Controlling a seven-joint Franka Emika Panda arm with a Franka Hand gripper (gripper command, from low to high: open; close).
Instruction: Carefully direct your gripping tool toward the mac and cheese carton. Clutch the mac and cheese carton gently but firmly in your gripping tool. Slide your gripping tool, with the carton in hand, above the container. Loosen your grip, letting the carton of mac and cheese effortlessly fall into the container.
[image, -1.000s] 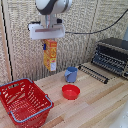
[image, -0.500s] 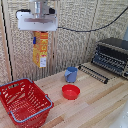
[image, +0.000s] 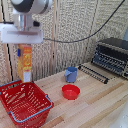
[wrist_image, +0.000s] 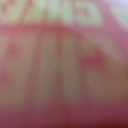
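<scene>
My gripping tool (image: 22, 46), the white blocky end of the arm, hangs over the exterior view's left side. It is shut on the mac and cheese carton (image: 25, 64), an orange-yellow box with a pale bottom that hangs upright below it. The carton's bottom is just above the far part of the container (image: 31, 111), a red lattice basket with a blue-grey handle. The fingers are hidden behind the carton's top. The wrist view is filled by a blurred pink and pale surface with large pale letters, very close to the lens.
A blue cup (image: 71, 74) and a small red bowl (image: 70, 91) stand on the wooden table (image: 95, 110) to the exterior view's right of the basket. A black toaster oven (image: 112, 55) with a rack in front sits at the far right.
The arm has carried the carton from above the table's middle toward the exterior view's left, over the basket.
</scene>
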